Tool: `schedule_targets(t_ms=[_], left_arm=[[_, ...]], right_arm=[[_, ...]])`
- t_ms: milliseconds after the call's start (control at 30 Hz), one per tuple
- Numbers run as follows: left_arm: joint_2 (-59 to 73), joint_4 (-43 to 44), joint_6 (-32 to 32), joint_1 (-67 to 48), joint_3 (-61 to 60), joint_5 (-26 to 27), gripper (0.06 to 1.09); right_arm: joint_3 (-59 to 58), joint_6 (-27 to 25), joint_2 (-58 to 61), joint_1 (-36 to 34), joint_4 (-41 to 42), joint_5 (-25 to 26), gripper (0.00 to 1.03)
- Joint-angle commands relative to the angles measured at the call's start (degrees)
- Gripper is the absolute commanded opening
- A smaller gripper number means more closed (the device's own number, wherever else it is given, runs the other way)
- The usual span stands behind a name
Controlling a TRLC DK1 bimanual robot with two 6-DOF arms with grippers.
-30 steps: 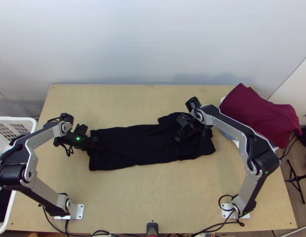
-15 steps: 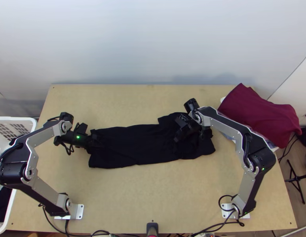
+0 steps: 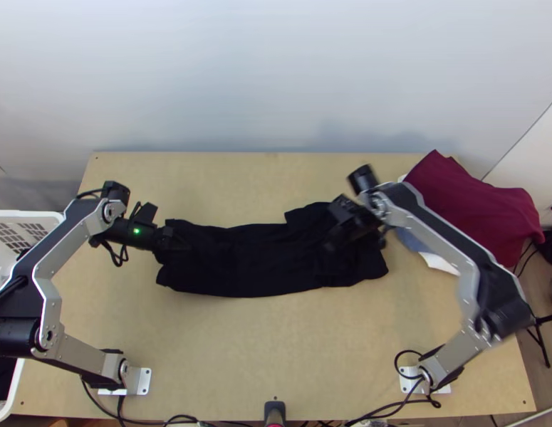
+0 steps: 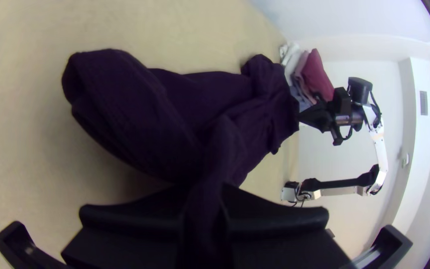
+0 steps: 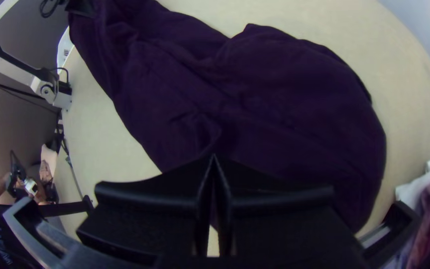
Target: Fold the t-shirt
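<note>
clock read w/ 12 at the table's far edge, 6 by the arm bases. the dark t-shirt (image 3: pixel 254 260) lies approx mid-table (image 3: pixel 276 356), long side running 9 to 3, in a narrow strip. its 3 o'clock half is rumpled, w/ a bit jutting toward 12; the 9 o'clock end has loose edges, stacked layers by the look of it.

l gripper (image 3: pixel 177 242) is at the shirt's 9 o'clock end, toward the 11 corner. in the left wrist view the l gripper (image 4: pixel 205 192) has its jaws clamped on a pinch of shirt, cloth drawn up between them & the part next to it bulging, slightly raised.

r gripper (image 3: pixel 329 245) is over the shirt's rumpled 3 o'clock part, arm coming round from its base at 5. from the right wrist cam, the r gripper (image 5: pixel 214 157) has its jaws clenched tip to tip, cloth behind the tips; can't tell if they touch it.

at 2 o'clock, on the table's edge, a maroon cloth (image 3: pixel 468 206) sits on a pile, w/ a white cloth (image 3: pixel 441 263) & a blue cloth (image 3: pixel 412 241) poking out below. out at 8–9, next to the table, a white plastic basket (image 3: pixel 44 215) w/ dark cloth (image 3: pixel 1 373) inside. a few cables (image 3: pixel 179 418) run along the 6 o'clock edge.
</note>
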Motion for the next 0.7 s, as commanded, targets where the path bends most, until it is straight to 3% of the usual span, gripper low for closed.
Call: schedule_targets(t_ms=[0, 267, 367, 567, 667], left_arm=[[-0.95, -5.23, -1.01, -4.98, 7.02, 0.53, 0.10], [8.72, -7.34, -11.29, -19.92, 24.77, 2.90, 0.10], [15.40, -9.45, -11.73, -24.76, 35.14, 3.17, 0.10], [28.94, -7.78, -22.63, -32.49, 52.63, 7.74, 0.10], [34.03, -6.46, -24.56, -36.71, 59.22, 8.26, 0.10]], right_arm=[[-0.06, -1.53, -9.90, -5.33, -7.65, -0.48, 0.03], [-6.39, -1.53, -17.28, -12.98, -8.26, -0.39, 0.03], [-9.29, -1.62, -19.48, -13.24, -8.26, -0.39, 0.03], [-12.80, -0.21, -23.17, -13.24, -8.26, -0.39, 0.03], [-14.47, 0.84, -25.37, -13.50, -8.26, -0.22, 0.03]])
